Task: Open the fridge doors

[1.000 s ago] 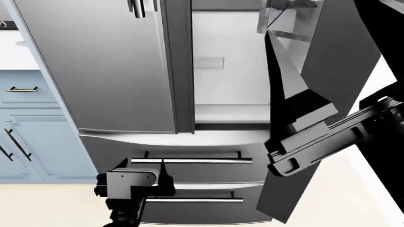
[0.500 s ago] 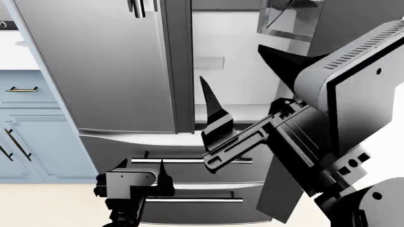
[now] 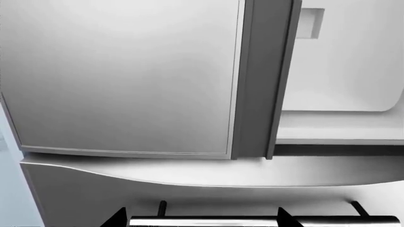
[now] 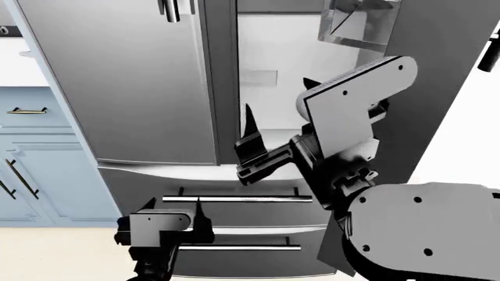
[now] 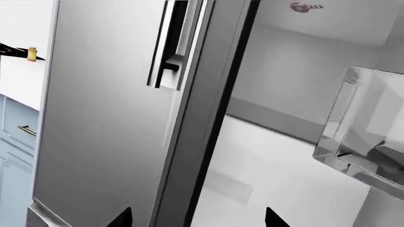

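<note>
The right fridge door (image 4: 437, 76) stands swung wide, its dark inner side and a clear door bin (image 4: 355, 23) facing the white interior (image 4: 273, 99), while the left fridge door (image 4: 117, 76) sits shut, its dark handle (image 5: 169, 45) running just beside the door's free edge. The right gripper (image 4: 252, 140) hangs well out in front of the fridge, short of that free edge, jaws spread and empty, fingertips pointing up toward the handle above it. The left gripper (image 4: 175, 225) waits low, in front of the two wide drawers (image 4: 234, 216), holding nothing; it looks parted, judging by the two fingertips well apart in the left wrist view. The main risk, as I judge it, is the right arm's bulky links: they sit between the open door and the cabinet face, so a careless reach could knock the open door or wedge a finger into the seam beside the centre post (image 3: 262, 80) instead of around the handle. A grip on the door's bare edge could also slip on the smooth steel. Open room lies inside the white compartment behind the right gripper and in front of the shut door; the light-blue cabinets (image 4: 35, 158) on the far side of that door may limit its swing.
</note>
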You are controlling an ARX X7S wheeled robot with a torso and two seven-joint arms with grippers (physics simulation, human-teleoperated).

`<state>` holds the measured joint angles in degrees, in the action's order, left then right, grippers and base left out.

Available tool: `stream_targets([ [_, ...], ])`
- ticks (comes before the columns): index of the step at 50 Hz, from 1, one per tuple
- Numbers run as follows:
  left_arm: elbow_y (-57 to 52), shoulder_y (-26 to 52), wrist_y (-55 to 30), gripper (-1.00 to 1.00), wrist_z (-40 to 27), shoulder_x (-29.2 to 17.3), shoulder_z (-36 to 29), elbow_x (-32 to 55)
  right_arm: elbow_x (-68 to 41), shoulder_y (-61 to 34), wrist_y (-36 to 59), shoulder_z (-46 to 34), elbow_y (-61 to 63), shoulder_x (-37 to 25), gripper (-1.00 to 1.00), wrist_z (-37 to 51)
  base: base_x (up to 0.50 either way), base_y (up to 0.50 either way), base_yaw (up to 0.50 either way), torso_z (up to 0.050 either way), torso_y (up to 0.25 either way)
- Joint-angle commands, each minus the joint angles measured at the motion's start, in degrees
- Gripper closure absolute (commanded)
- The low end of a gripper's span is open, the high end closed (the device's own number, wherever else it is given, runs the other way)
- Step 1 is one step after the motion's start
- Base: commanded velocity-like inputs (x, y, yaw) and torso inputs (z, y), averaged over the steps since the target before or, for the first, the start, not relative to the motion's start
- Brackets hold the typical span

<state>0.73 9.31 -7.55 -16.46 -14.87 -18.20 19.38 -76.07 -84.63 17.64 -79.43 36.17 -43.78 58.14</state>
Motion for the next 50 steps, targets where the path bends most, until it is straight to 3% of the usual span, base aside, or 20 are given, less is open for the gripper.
stream_targets([
  [1,0.3,0.0,0.4,-1.0,0.0,-0.2,0.0,0.2,4.4,-0.7,7.5,-4.7,-5.4,5.7,-1.0,5.6,0.0,0.0,0.0,0.0,0.0],
  [10,0.6,-0.5,1.1,-1.0,0.0,-0.4,0.0,0.4,6.4,-2.2,13.0,-7.3,-9.0,9.7,-1.0,9.1,0.0,0.0,0.0,0.0,0.0],
  [19,0.7,-0.1,1.0,-1.0,-0.1,-0.3,-0.2,0.6,6.9,-1.7,14.7,-8.2,-9.9,9.9,-1.0,11.4,0.0,0.0,0.0,0.0,0.0],
  [36,2.1,0.6,1.5,-1.0,0.0,-0.1,-0.6,0.7,6.7,1.9,9.7,-5.3,-12.6,5.9,-1.0,14.1,0.0,0.0,0.0,0.0,0.0],
  [50,1.9,0.4,1.6,-1.0,0.1,-0.3,-0.9,1.1,5.3,3.1,8.3,-2.5,-6.6,-1.5,-1.0,22.9,0.0,0.0,0.0,0.0,0.0],
])
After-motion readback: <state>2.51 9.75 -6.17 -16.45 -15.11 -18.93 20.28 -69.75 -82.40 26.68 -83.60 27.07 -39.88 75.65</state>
